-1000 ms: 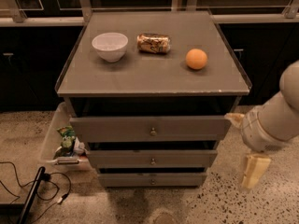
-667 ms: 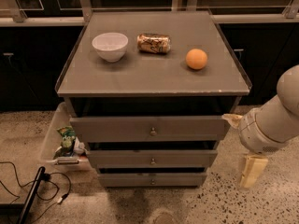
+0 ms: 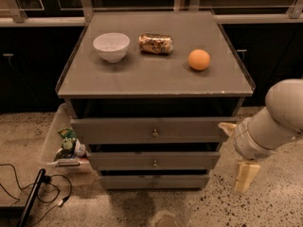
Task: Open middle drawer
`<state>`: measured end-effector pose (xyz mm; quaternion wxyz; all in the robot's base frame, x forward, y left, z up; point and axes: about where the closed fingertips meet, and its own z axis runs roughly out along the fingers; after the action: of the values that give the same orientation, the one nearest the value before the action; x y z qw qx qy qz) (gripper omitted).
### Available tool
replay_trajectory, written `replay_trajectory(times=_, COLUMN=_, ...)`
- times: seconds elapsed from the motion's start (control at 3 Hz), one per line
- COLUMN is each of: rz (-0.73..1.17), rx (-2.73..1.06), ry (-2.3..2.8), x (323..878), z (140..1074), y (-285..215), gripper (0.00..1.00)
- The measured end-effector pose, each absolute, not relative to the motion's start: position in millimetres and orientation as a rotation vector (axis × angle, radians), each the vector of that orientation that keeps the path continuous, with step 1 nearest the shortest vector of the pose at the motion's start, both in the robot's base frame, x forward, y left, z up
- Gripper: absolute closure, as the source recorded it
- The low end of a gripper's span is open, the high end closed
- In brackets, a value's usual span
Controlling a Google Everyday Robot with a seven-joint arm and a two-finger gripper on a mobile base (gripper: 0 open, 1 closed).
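Note:
The grey cabinet (image 3: 156,79) has three drawer fronts stacked one above the other. The middle drawer (image 3: 118,161) is the flat grey panel with a small brass knob (image 3: 155,163) at its centre, and it looks shut. Above it is the taller top drawer (image 3: 113,129). Below it is the slimmest bottom drawer (image 3: 128,181). My gripper (image 3: 237,151) hangs at the cabinet's right side, level with the middle drawer and clear of the knob. Its cream fingers (image 3: 246,176) stand apart and hold nothing.
On the cabinet top are a white bowl (image 3: 111,46), a can lying on its side (image 3: 155,44) and an orange (image 3: 199,59). A clear bin with packets (image 3: 66,145) stands on the floor at the left. A black cable (image 3: 28,197) lies there too. Dark cabinets line the back.
My gripper and arm have shifted slightly left and down, closer to the cabinet's right side. The drawers and the things on top have not moved.

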<state>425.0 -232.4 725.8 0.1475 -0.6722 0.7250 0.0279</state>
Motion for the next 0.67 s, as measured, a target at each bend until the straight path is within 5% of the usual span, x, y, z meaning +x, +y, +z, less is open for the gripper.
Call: replay_trajectory(times=0.67, rz=0.205, rx=-1.928, ry=2.010, x=467.7, z=604.8, y=-225.1, gripper=0.00)
